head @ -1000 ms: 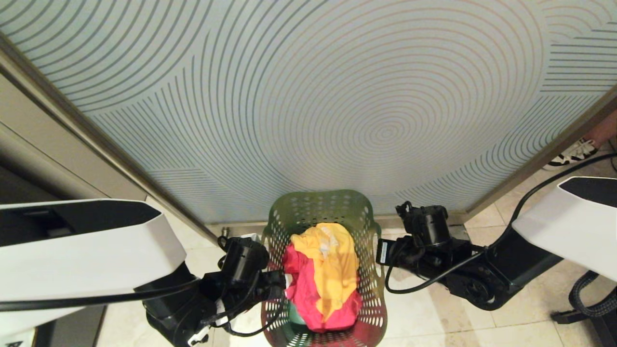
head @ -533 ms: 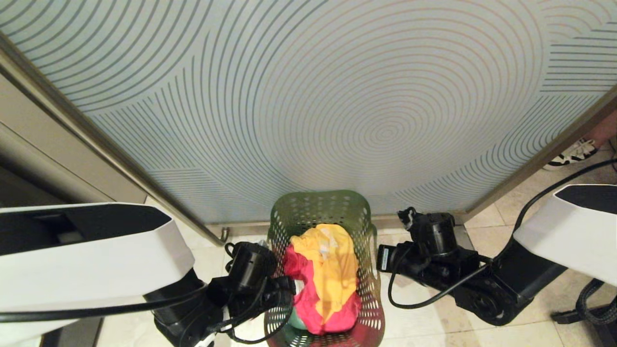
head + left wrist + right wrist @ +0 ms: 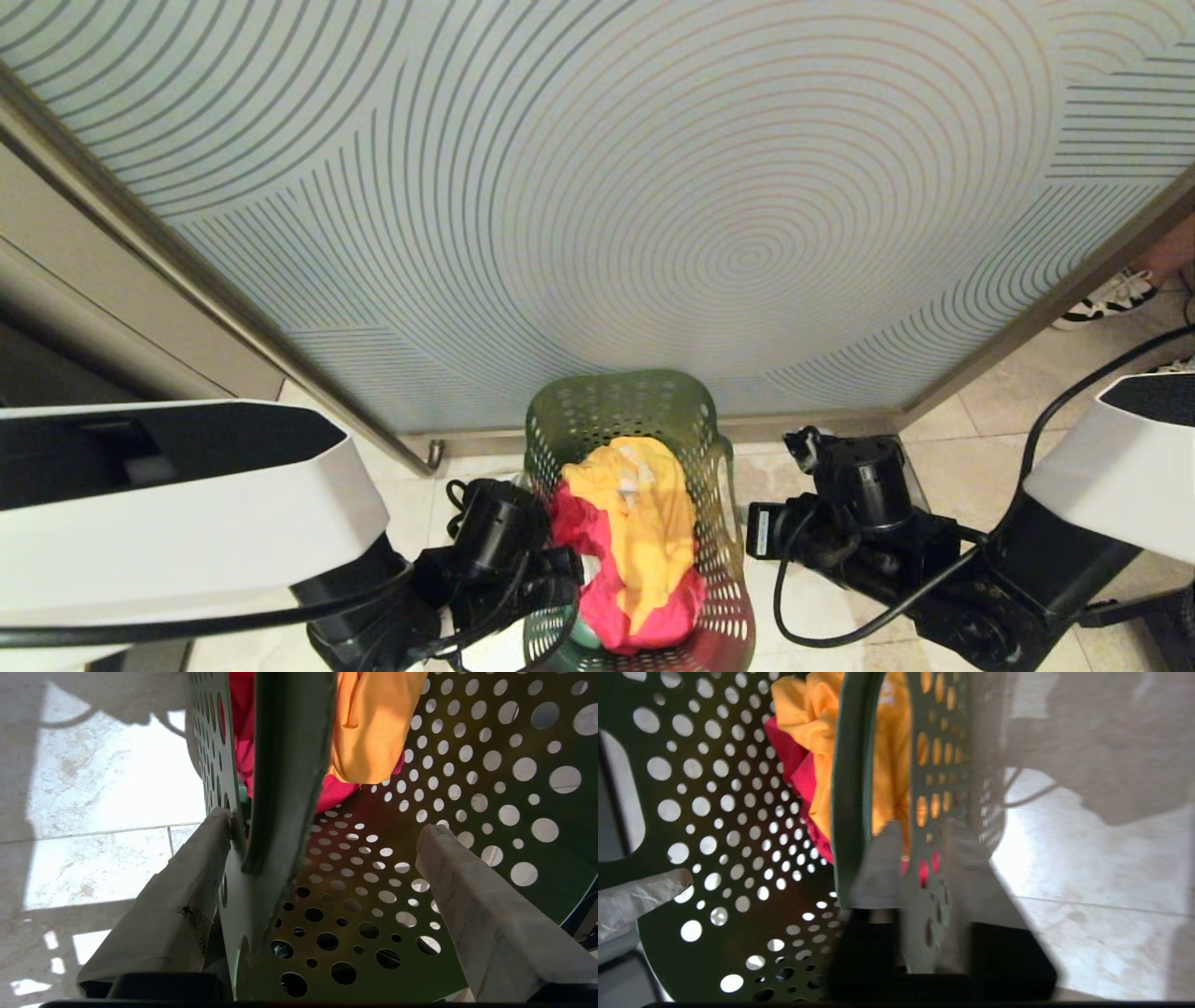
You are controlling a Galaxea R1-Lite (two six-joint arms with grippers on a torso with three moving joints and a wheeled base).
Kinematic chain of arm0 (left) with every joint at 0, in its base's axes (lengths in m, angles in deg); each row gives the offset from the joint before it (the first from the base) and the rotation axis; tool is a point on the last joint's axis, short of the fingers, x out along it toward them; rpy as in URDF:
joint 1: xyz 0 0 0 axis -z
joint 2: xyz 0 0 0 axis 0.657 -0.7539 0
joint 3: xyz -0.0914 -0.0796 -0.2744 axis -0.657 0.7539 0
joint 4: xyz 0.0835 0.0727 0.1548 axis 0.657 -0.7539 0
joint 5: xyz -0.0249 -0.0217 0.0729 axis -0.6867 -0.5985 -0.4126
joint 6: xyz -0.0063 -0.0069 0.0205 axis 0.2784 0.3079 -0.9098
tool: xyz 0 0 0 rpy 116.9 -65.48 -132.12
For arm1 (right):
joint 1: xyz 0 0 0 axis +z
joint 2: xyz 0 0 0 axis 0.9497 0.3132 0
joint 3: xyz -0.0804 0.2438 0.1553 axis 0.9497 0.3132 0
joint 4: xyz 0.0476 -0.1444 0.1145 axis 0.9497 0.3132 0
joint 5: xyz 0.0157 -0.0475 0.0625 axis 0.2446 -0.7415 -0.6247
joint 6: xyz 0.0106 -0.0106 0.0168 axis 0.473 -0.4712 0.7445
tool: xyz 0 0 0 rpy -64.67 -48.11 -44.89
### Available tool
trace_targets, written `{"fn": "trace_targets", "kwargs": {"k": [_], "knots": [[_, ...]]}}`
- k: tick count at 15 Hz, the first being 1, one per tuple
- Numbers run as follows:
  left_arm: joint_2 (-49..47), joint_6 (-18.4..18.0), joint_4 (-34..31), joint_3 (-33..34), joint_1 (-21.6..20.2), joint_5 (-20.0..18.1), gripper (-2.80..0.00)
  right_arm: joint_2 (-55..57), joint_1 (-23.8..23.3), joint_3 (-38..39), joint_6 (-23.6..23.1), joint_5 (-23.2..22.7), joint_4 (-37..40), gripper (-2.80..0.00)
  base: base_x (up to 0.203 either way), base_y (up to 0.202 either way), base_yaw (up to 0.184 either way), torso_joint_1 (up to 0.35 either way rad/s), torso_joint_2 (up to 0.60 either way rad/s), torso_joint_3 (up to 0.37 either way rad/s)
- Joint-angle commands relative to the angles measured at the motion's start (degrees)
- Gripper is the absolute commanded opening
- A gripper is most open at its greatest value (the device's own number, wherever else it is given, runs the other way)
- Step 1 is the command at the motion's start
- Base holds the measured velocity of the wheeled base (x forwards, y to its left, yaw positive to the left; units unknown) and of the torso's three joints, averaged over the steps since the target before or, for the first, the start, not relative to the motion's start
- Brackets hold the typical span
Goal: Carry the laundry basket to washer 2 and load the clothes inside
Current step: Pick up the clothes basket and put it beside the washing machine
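The green laundry basket [image 3: 624, 399] stands on the tile floor in front of a patterned glass panel. Inside lie the clothes: a yellow garment [image 3: 649, 509] on top of a pink-red garment [image 3: 611, 607]. My left gripper [image 3: 566, 571] is at the basket's left wall. In the left wrist view the left gripper [image 3: 327, 823] is open and straddles that wall [image 3: 285, 788], one taped finger [image 3: 187, 891] outside and the other inside. My right gripper [image 3: 758, 532] is at the right wall; the right wrist view shows the right gripper [image 3: 924, 844] astride the wall, blurred. Washer 2 is out of view.
A frosted glass panel [image 3: 653, 187] with curved lines fills the view ahead, its metal frame [image 3: 822, 420] meeting the floor behind the basket. A beige cabinet [image 3: 84, 271] is at the left. A person's shoe [image 3: 1111, 294] shows at the right edge. Pale tiles [image 3: 980, 411] surround the basket.
Both wrists have slid toward the near end of the basket. The right wrist has also drawn a little to the right. The basket and clothes have hardly moved.
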Motion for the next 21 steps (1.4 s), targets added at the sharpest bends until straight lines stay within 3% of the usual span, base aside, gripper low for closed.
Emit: {"fn": "trace_targets", "kwargs": {"k": [1,4,7,13,17,21], "knots": [[0.3,0.2,0.1,0.0,0.1,0.1,0.0,-4.9,0.5,1.2,0.1,1.0,0.8,0.0,0.0,0.0,0.0,0.0,0.0,0.0],[-0.1,0.2,0.1,0.0,0.4,0.0,0.0,-14.5,1.4,1.1,0.1,2.3,11.4,0.0,0.0,0.0,0.0,0.0,0.0,0.0],[0.2,0.3,0.1,0.3,1.0,0.2,0.0,-12.8,1.6,0.8,0.5,2.5,13.3,0.0,0.0,0.0,0.0,0.0,0.0,0.0],[0.3,0.2,0.6,1.0,1.0,0.3,0.0,-2.7,-0.9,0.7,0.2,3.4,5.4,0.0,0.0,0.0,0.0,0.0,0.0,0.0],[0.2,0.2,0.6,0.7,1.1,0.1,0.0,4.8,-3.3,-0.5,-2.8,0.7,-6.5,0.0,0.0,0.0,0.0,0.0,0.0,0.0],[-0.2,0.2,0.6,-0.4,1.9,-0.3,0.0,3.9,-3.3,-3.0,-3.3,-0.2,-5.2,0.0,0.0,0.0,0.0,0.0,0.0,0.0]]}}
